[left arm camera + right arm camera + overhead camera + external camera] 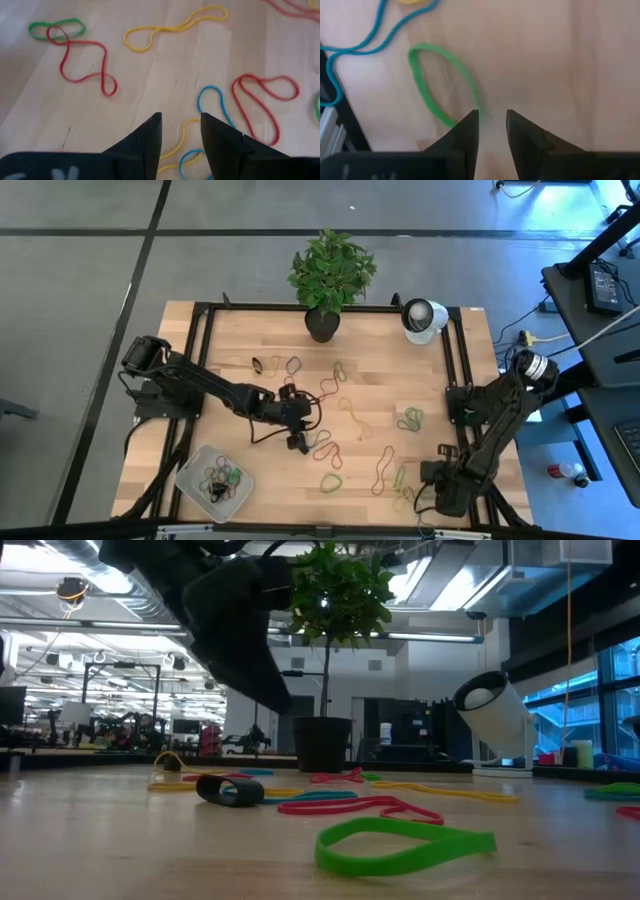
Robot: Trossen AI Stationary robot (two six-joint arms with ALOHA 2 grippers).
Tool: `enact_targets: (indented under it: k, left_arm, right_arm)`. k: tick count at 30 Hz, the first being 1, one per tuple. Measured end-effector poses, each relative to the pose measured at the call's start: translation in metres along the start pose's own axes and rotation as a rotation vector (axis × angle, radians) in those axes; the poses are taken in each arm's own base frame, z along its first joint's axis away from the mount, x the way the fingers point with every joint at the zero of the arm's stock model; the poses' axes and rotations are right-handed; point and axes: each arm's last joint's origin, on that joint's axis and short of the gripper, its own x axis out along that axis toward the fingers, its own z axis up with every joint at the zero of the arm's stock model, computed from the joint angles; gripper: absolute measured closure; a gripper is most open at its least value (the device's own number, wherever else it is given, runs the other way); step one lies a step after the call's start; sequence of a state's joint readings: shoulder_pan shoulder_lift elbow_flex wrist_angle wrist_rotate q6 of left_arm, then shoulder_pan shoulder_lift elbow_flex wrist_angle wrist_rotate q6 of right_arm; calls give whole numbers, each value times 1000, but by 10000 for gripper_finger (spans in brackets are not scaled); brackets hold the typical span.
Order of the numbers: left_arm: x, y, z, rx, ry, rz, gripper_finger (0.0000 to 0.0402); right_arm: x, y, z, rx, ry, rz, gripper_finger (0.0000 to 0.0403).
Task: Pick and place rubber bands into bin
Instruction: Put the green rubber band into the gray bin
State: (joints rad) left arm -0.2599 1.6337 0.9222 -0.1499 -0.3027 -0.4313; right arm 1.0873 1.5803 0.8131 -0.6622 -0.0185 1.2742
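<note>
table [370, 345]: pale wood planks, visible grain, smooth matt finish, dark metal frame round the edge. rubber bands [84, 60]: thin rubber, soft sheen; the green one at lower centre of the low view looks flat and slightly glossy. bin [192, 477], lower left of the high view: translucent whitish plastic, smooth. left claw [181, 131] and right claw [492, 121]: fingers dark matt, plastic-looking. plant pot [322, 326]: dark, matt. white round device [423, 317], upper right: glossy white plastic.
</note>
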Motion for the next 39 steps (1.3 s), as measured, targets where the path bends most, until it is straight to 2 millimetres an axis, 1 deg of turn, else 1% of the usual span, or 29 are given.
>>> enact_targets:
  k: [6, 9, 12, 13, 14, 18, 20, 22, 24, 28, 31, 34, 39]
  left_arm:
    - [0, -1, 3, -8, -28, -3, 272]
    - [0, -1, 3, -9, -40, 19, 272]
    - [-1, -2, 5, -17, -61, 19, 272]
    - [-1, -2, 5, -20, -69, 17, 272]
    - [-1, -2, 7, -26, -87, 15, 272]
    - [-2, -5, 16, -63, -198, 28, 272]
    - [-3, -5, 20, -69, -232, 31, 272]
    - [-3, -6, 21, -68, -252, 27, 272]
    - [-3, -6, 22, -67, -253, 23, 272]
    - [-4, -9, 19, -70, -237, 8, 272]
    - [-6, -14, 17, -60, -236, -3, 272]
    - [-7, -17, 15, -53, -240, -1, 272]
    - [-8, -20, 13, -45, -240, 13, 272]
  right_arm:
    - [15, 4, 2, -31, 7, -28, 319]
    - [16, 5, 2, -28, 9, -35, 341]
    - [12, 9, 3, -49, 11, -45, 387]
    - [10, 11, 4, -52, 3, -57, 393]
    - [8, 12, 5, -52, -16, -75, 394]
    - [-6, 10, 11, -91, -212, -169, 399]
    - [-13, 7, 16, -105, -325, -204, 399]
    - [-21, 4, 20, -91, -401, -204, 400]
    - [-28, 3, 22, -74, -403, -176, 401]
    - [-37, 4, 19, -40, -323, -83, 392]
    - [-35, 6, 14, -51, -244, -54, 379]
    - [-28, 8, 13, -60, -191, -55, 363]
    - [-18, 11, 12, -94, -165, -80, 330]
